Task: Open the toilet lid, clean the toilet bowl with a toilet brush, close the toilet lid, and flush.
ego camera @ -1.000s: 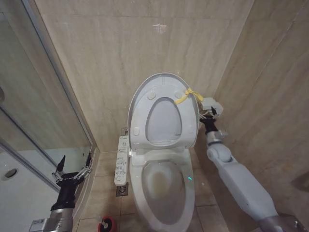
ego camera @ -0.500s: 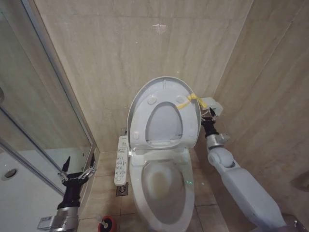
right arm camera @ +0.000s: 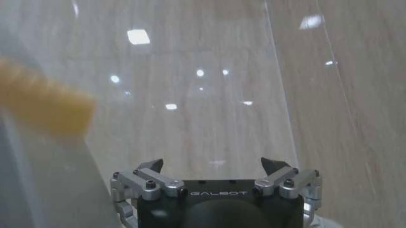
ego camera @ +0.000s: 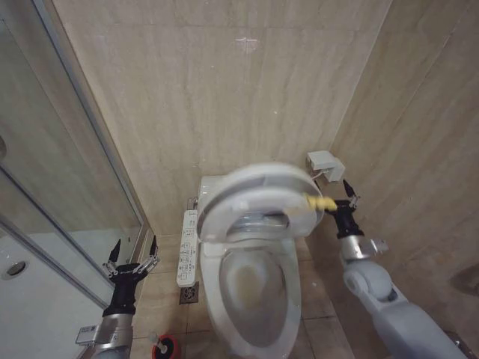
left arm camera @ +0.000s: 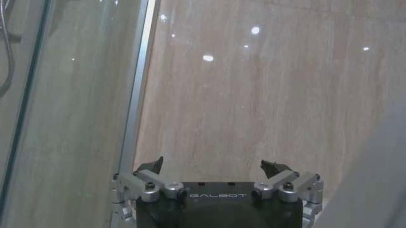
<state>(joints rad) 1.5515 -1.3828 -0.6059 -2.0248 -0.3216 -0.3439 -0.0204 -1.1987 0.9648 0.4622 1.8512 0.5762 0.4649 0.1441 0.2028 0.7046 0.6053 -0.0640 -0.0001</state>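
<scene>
The white toilet lid (ego camera: pixel 254 196) hangs tilted about halfway down over the toilet bowl (ego camera: pixel 258 318), blurred with motion. Its yellow ribbon (ego camera: pixel 317 202) points toward my right gripper (ego camera: pixel 349 193), which stands open just beside the lid's edge, holding nothing. In the right wrist view the right gripper (right arm camera: pixel 211 164) is open, with the ribbon (right arm camera: pixel 44 104) and the lid's edge (right arm camera: pixel 38 185) close by. A brownish stain (ego camera: pixel 245 280) marks the bowl. The toilet brush (ego camera: pixel 156 341) stands in its red holder (ego camera: pixel 167 348) on the floor. My left gripper (ego camera: pixel 133 253) waits open by the glass, as the left wrist view (left arm camera: pixel 211 163) confirms.
A long white button panel (ego camera: pixel 188 247) runs along the bowl's left side. A glass shower partition (ego camera: pixel 52 194) closes the left. A small white box (ego camera: pixel 325 164) sits on the right wall above my right gripper. Tiled walls stand close behind and to the right.
The lid has swung from upright against the wall down toward the bowl. My right gripper has moved along beside it. The left gripper has sunk a little.
</scene>
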